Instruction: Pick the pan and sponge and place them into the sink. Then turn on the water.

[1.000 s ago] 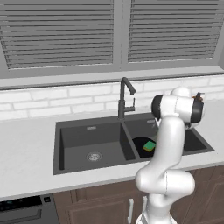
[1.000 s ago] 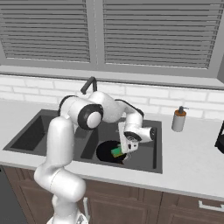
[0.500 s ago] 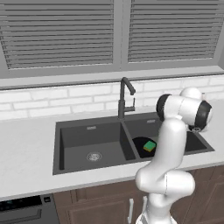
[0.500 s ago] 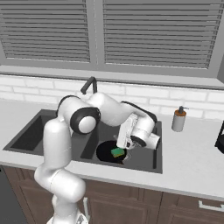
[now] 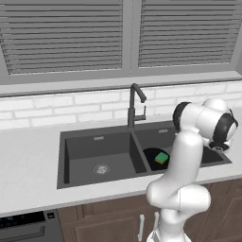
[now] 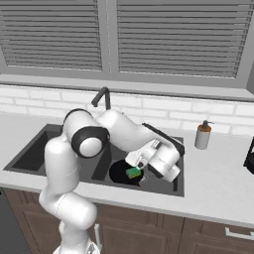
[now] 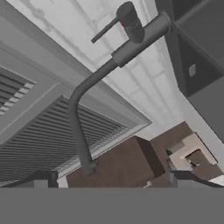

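Left end of the grey counter (image 5: 28,160): bare surface, white brick wall behind, slatted blinds (image 5: 66,38) over the window above.

Sink (image 5: 99,137): dark grey, two basins. Left basin holds a round metal drain (image 5: 100,168) and nothing more. Gooseneck faucet (image 5: 134,106) stands behind the divider between the basins, spout bent forward; no stream falls from it. In my hand view the faucet (image 7: 92,87) lies rolled across the frame, with its thin lever (image 7: 105,29) at the base.

Right basin: the black pan (image 6: 124,172) lies flat on the floor of the basin, and the sponge (image 6: 133,172), green side up, sits on the pan. From the left base view the sponge (image 5: 162,158) shows just past my forearm, on the pan (image 5: 150,156).

My gripper (image 6: 140,165) hangs over the right basin, turned sideways toward the faucet. My fingers are spread wide and pinch nothing.

Farther right, on the counter beyond the sink rim: a soap dispenser bottle (image 6: 202,135), upright, near the wall. At the far right edge, a dark object (image 6: 249,159), cut off by the frame; I cannot tell what it is.
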